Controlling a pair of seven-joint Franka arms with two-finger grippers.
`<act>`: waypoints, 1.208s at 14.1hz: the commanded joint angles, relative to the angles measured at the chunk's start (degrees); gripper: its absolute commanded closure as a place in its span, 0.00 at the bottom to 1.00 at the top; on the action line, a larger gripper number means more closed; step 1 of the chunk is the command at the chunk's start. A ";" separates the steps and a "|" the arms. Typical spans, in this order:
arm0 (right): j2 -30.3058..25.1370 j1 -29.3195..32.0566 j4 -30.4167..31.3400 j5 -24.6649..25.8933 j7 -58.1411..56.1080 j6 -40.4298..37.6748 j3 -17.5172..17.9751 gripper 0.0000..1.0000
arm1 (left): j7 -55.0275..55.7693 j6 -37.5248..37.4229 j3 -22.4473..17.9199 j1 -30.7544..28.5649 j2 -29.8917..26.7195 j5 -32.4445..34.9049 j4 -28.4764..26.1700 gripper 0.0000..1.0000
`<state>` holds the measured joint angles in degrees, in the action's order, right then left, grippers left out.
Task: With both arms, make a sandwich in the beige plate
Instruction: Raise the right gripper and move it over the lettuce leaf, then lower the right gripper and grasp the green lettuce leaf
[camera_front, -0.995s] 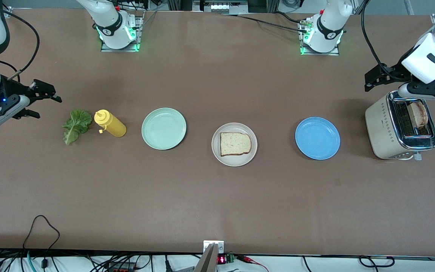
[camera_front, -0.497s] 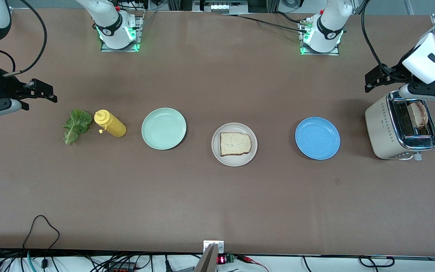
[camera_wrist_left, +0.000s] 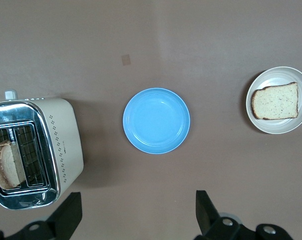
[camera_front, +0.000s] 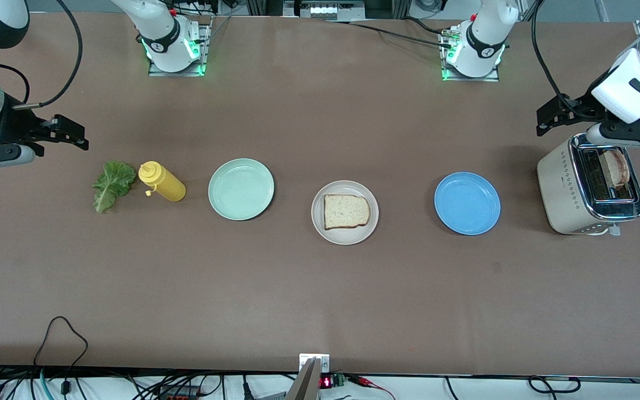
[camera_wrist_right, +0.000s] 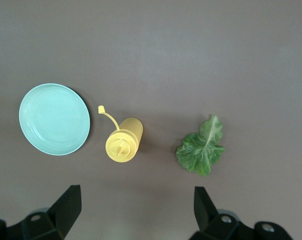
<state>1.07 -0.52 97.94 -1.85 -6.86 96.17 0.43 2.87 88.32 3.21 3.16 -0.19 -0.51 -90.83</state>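
Observation:
One bread slice (camera_front: pixel 346 211) lies on the beige plate (camera_front: pixel 320 225) mid-table; both also show in the left wrist view, the slice (camera_wrist_left: pixel 275 101) on the plate (camera_wrist_left: pixel 278 126). A second slice (camera_front: pixel 615 168) stands in the toaster (camera_front: pixel 561 189). The green lettuce leaf (camera_front: pixel 113 184) lies on the table toward the right arm's end and shows in the right wrist view (camera_wrist_right: pixel 200 150). My right gripper (camera_front: pixel 78 136) hangs open and empty high over the table beside the lettuce (camera_wrist_right: pixel 136 212). My left gripper (camera_front: pixel 543 122) hangs open and empty over the table beside the toaster (camera_wrist_left: pixel 138 215).
A yellow squeeze bottle (camera_front: pixel 161 182) lies beside the lettuce. A mint-green plate (camera_front: pixel 241 189) sits between the bottle and the beige plate. A blue plate (camera_front: pixel 467 203) sits between the beige plate and the toaster. Cables run along the table edge nearest the front camera.
My right gripper has swung level and shifted slightly toward the robots' bases, still open. The left arm and everything on the table have stayed put.

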 commanded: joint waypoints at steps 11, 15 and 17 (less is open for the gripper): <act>5.34 6.85 6.27 7.12 -0.08 6.89 0.11 0.00 | -0.68 -1.22 -0.04 0.09 0.98 -1.07 2.06 0.00; 10.34 6.67 12.62 7.30 -2.62 20.70 -3.76 0.00 | -0.68 -2.10 0.39 0.09 0.98 -1.07 2.15 0.00; 13.77 6.67 12.97 7.30 -3.68 24.22 -4.64 0.00 | -0.68 -2.19 1.45 0.00 0.98 -0.98 2.15 0.00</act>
<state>12.78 5.99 110.50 4.78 -9.33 117.55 -3.67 2.87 87.65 3.84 3.22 -0.18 -0.51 -90.81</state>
